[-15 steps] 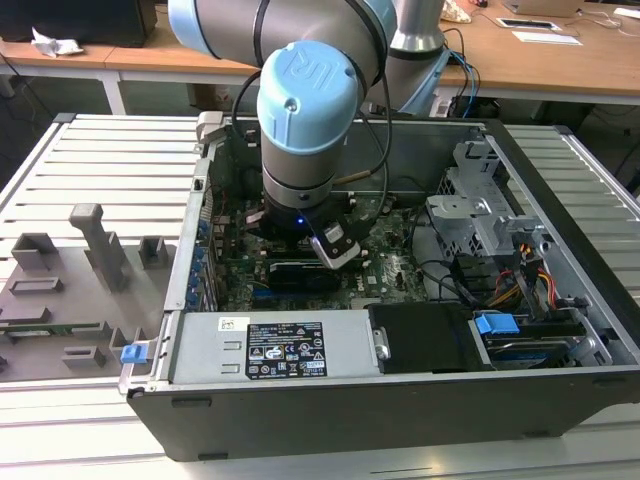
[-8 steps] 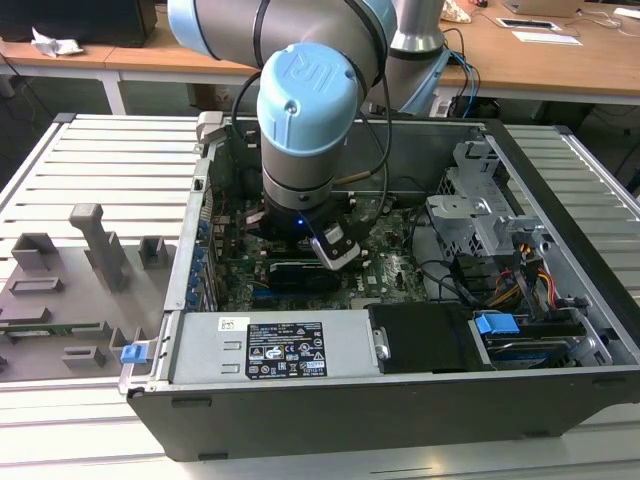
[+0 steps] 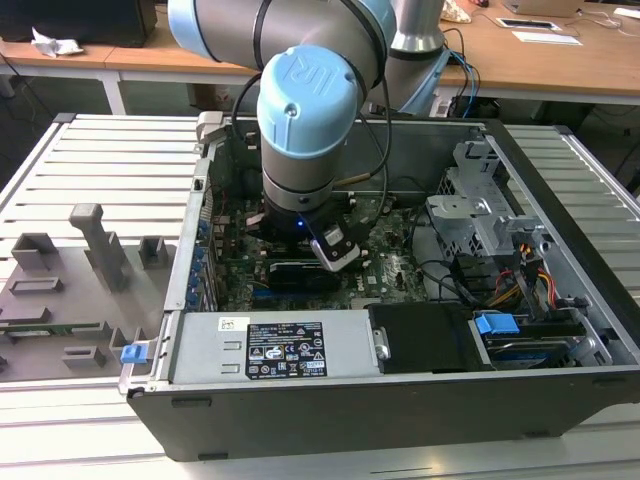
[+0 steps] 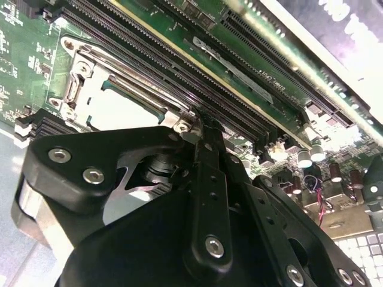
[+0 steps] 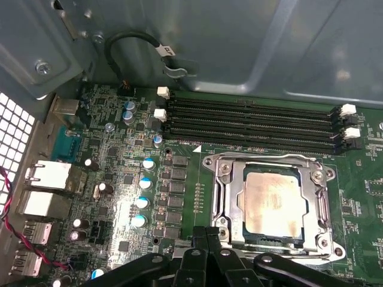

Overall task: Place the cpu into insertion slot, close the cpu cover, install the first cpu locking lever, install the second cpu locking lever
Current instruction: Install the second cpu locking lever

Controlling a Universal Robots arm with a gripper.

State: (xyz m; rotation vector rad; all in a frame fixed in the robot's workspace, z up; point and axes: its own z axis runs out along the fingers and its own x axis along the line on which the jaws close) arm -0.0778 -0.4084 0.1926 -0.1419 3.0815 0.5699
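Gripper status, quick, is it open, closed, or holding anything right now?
Gripper: shut, fingers pressed together, holding nothing visible, its tip by the corner of the cpu cover; the cpu sits in the socket under that cover.

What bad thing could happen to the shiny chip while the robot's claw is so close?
The gripper sits right at the edge of the cpu cover, which lies closed over the cpu. If it slips sideways, it might scrape the green board or bump the small capacitors beside the socket. In the second wrist view, its tip is near the memory slots, which it could knock.
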